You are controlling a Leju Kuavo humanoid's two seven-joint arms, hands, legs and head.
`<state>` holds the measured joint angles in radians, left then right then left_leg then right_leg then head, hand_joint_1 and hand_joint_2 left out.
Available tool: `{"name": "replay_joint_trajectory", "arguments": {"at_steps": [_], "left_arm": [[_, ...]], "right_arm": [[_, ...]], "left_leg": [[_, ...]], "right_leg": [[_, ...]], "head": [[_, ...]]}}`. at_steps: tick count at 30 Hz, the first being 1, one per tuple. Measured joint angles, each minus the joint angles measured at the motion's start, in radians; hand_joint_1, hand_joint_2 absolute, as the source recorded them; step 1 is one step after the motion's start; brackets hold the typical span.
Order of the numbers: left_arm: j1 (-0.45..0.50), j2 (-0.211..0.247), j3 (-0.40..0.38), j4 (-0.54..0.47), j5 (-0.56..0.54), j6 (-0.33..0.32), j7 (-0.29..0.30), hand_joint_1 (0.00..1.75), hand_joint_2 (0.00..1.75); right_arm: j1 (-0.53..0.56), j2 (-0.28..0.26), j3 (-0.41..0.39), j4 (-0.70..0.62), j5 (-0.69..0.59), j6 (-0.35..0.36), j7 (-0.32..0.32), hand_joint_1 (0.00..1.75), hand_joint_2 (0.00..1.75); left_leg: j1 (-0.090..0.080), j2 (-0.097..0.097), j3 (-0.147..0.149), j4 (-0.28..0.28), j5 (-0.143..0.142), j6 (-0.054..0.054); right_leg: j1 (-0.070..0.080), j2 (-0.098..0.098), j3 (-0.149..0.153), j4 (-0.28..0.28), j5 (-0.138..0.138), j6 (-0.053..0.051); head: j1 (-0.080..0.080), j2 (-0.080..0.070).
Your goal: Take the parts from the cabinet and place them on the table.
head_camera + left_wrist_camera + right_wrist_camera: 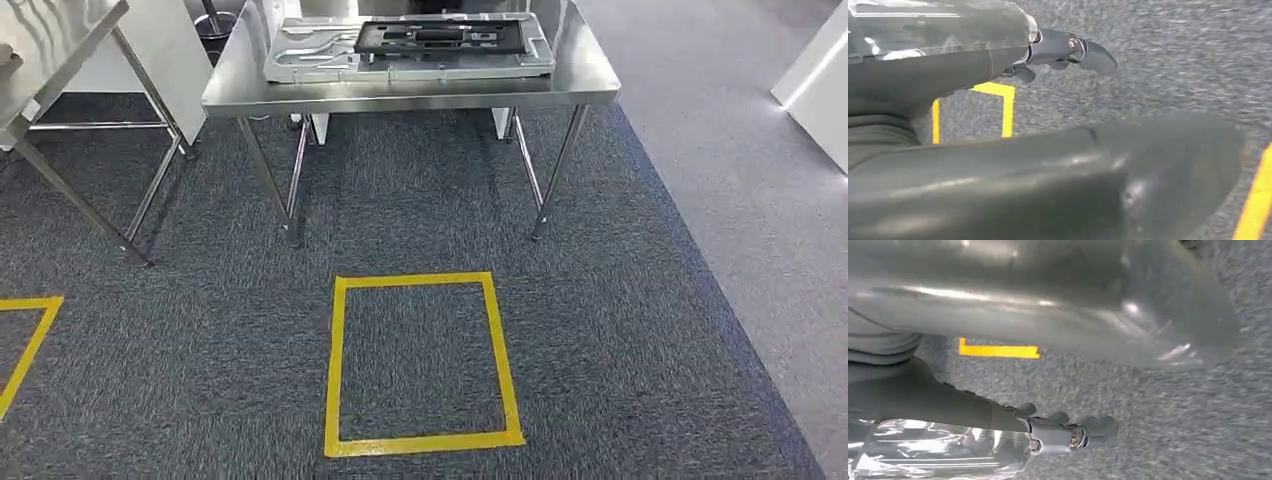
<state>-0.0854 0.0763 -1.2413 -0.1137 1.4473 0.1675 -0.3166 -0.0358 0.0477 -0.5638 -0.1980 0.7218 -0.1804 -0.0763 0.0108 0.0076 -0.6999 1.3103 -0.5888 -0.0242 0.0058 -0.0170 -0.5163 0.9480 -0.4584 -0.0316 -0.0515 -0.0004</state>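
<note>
Grey ribbed covers, darker fingers [1095, 55] (silver screws).

The head view looks down and forward at the steel table [400, 90]; both wrist views hang close above the shared grey carpet [1173, 60].

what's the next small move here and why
Probably turn away towards the cabinet. The left robot hand and right robot hand hang over grey carpet holding nothing, and the stainless steel table ahead already bears a flat black rectangular frame on a silver metal tray.
</note>
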Motion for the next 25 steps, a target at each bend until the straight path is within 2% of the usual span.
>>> {"name": "replay_joint_trajectory", "arguments": {"at_steps": [1,2,3,4,5,6,8,9,10,11,12,13,14,15,16,17,18,19,20,21,23,24,25], "left_arm": [[0.000,0.000,-0.001,0.000,0.000,-0.001,0.000,0.00,0.00],[-0.001,0.000,-0.002,0.000,0.000,-0.001,-0.002,0.00,0.00],[-0.001,0.000,-0.003,0.000,0.000,-0.002,-0.005,0.00,0.00],[-0.003,0.000,-0.005,0.000,0.000,-0.004,-0.008,0.00,0.00],[-0.005,0.003,-0.008,0.000,0.000,-0.005,-0.011,0.00,0.00],[-0.007,0.003,-0.010,0.000,0.000,-0.008,-0.013,0.00,0.00],[-0.004,0.003,-0.014,0.000,0.000,-0.012,-0.015,0.00,0.00],[-0.001,0.003,-0.016,0.000,0.000,-0.012,-0.015,0.00,0.00],[-0.001,0.001,-0.017,0.000,0.000,-0.014,-0.017,0.00,0.00],[-0.003,0.001,-0.017,0.000,0.000,-0.014,-0.021,0.00,0.00],[-0.003,0.001,-0.017,0.000,0.000,-0.014,-0.022,0.00,0.00],[-0.002,0.001,-0.017,0.000,0.000,-0.013,-0.022,0.00,0.00],[0.000,0.001,-0.017,0.000,0.001,-0.013,-0.019,0.00,0.00],[0.000,0.001,-0.017,0.000,0.001,-0.010,-0.012,0.00,0.00],[-0.001,0.001,-0.017,0.000,0.001,-0.008,-0.005,0.00,0.00],[-0.001,0.001,-0.017,0.000,0.001,-0.006,0.001,0.00,0.00],[-0.001,0.000,-0.017,0.000,0.001,-0.003,0.007,0.00,0.00],[-0.001,0.000,-0.017,0.000,0.001,-0.001,0.012,0.00,0.00],[-0.001,0.000,-0.017,0.000,0.001,0.000,0.015,0.00,0.00],[-0.002,0.000,-0.017,0.000,0.001,0.003,0.022,0.00,0.00],[-0.001,-0.002,-0.017,0.000,0.001,0.008,0.030,0.00,0.00],[0.000,-0.002,-0.017,0.000,0.001,0.008,0.030,0.00,0.00],[0.001,-0.002,-0.017,0.000,0.001,0.007,0.029,0.00,0.00]], "right_arm": [[0.000,0.000,0.000,0.000,0.000,-0.001,0.000,0.00,0.00],[0.000,0.000,0.000,0.000,0.000,-0.002,0.000,0.00,0.00],[0.000,0.000,0.000,0.000,0.000,-0.003,0.000,0.00,0.00],[-0.001,0.000,0.000,0.000,0.000,-0.003,0.000,0.00,0.00],[0.000,0.003,0.000,0.000,0.000,-0.004,0.000,0.00,0.00],[0.001,0.003,0.000,0.000,-0.001,-0.004,0.000,0.00,0.00],[0.001,0.003,-0.005,0.000,-0.002,-0.008,0.000,0.00,0.00],[0.002,0.003,-0.007,0.000,-0.002,-0.010,0.000,0.00,0.00],[0.002,-0.001,-0.010,0.000,-0.002,-0.013,0.000,0.00,0.00],[0.003,0.001,-0.010,0.000,-0.002,-0.016,0.003,0.00,0.00],[0.004,0.002,-0.010,0.000,-0.003,-0.017,0.005,0.00,0.00],[0.005,0.002,-0.011,0.000,-0.003,-0.021,0.008,0.00,0.00],[0.004,0.002,-0.013,0.000,-0.003,-0.021,0.013,0.00,0.00],[0.005,0.002,-0.016,0.000,-0.007,-0.021,0.018,0.00,0.00],[0.004,0.002,-0.019,0.000,-0.010,-0.021,0.026,0.00,0.00],[0.004,0.001,-0.024,0.000,-0.013,-0.021,0.032,0.00,0.00],[0.003,0.001,-0.030,0.000,-0.021,-0.020,0.043,0.00,0.00],[0.002,0.001,-0.035,0.000,-0.024,-0.016,0.055,0.00,0.00],[-0.001,0.001,-0.040,0.000,-0.027,-0.011,0.071,0.00,0.00],[-0.002,0.000,-0.045,0.000,-0.027,-0.005,0.087,0.00,0.00],[-0.002,0.000,-0.055,0.000,-0.030,0.003,0.116,0.00,0.00],[-0.002,0.000,-0.060,0.000,-0.033,0.004,0.128,0.00,1.75],[-0.001,0.001,-0.064,0.000,-0.038,0.006,0.139,0.00,1.75]], "left_leg": [[0.000,0.000,0.024,-0.009,0.037,0.002],[0.000,0.000,0.065,-0.054,0.074,0.005],[-0.002,0.000,0.136,-0.145,0.099,0.015],[-0.006,0.000,0.202,-0.231,0.092,0.024],[-0.013,0.000,0.265,-0.323,0.061,0.033],[-0.013,0.000,0.278,-0.360,0.047,0.033],[-0.019,-0.001,0.261,-0.355,0.059,0.041],[-0.015,0.000,0.255,-0.365,0.072,0.048],[-0.009,0.007,0.251,-0.374,0.083,0.053],[-0.007,0.004,0.238,-0.376,0.091,0.061],[-0.007,0.003,0.226,-0.376,0.102,0.065],[-0.007,0.003,0.214,-0.376,0.111,0.064],[-0.007,0.004,0.204,-0.375,0.119,0.062],[-0.007,0.004,0.190,-0.372,0.129,0.059],[-0.005,0.005,0.177,-0.368,0.136,0.056],[-0.003,0.004,0.167,-0.362,0.140,0.052],[-0.001,0.004,0.158,-0.354,0.143,0.048],[0.001,0.004,0.150,-0.345,0.146,0.044],[-0.003,0.003,0.138,-0.336,0.148,0.038],[-0.003,0.004,0.134,-0.331,0.151,0.033],[-0.002,0.003,0.132,-0.331,0.161,0.018],[-0.002,0.003,0.132,-0.331,0.164,0.011],[0.003,0.002,0.127,-0.318,0.152,0.007]], "right_leg": [[0.002,0.000,-0.021,0.007,0.010,0.001],[0.003,0.000,-0.040,0.016,0.017,0.003],[0.004,0.000,-0.061,0.026,0.024,0.005],[0.005,0.000,-0.071,0.034,0.030,0.006],[0.010,-0.001,-0.082,0.042,0.033,0.012],[0.007,-0.003,-0.088,0.045,0.040,0.017],[0.000,-0.004,-0.095,0.042,0.063,0.028],[0.004,-0.002,-0.095,0.040,0.071,0.036],[0.000,0.005,-0.105,0.052,0.049,0.042],[-0.001,0.010,-0.119,0.089,-0.001,0.048],[-0.006,0.011,-0.140,0.154,-0.058,0.053],[-0.011,0.012,-0.165,0.233,-0.110,0.058],[-0.013,0.012,-0.182,0.297,-0.135,0.062],[-0.017,0.012,-0.188,0.346,-0.128,0.066],[-0.021,0.012,-0.169,0.339,-0.090,0.070],[-0.024,0.012,-0.133,0.296,-0.056,0.072],[-0.027,0.012,-0.071,0.210,-0.027,0.074],[-0.031,0.012,-0.001,0.109,-0.017,0.076],[-0.028,0.015,0.044,0.035,-0.049,0.074],[-0.021,0.019,0.047,0.019,-0.057,0.063],[-0.017,0.017,0.037,0.022,-0.056,0.047],[-0.020,0.017,0.036,0.018,-0.051,0.037],[-0.023,0.012,0.036,0.012,-0.042,0.024]], "head": [[0.000,0.000],[0.000,0.000],[0.000,0.000],[0.000,0.000],[0.000,0.000],[0.000,0.000],[0.000,0.000],[0.000,0.000],[0.000,0.000],[0.000,0.000],[0.000,0.000],[0.000,0.000],[0.000,0.000],[0.000,0.000],[0.000,0.000],[0.000,0.000],[0.000,0.000],[0.000,0.000],[0.000,0.000],[0.000,0.000],[0.000,0.000],[0.000,0.000],[0.000,0.000]]}}
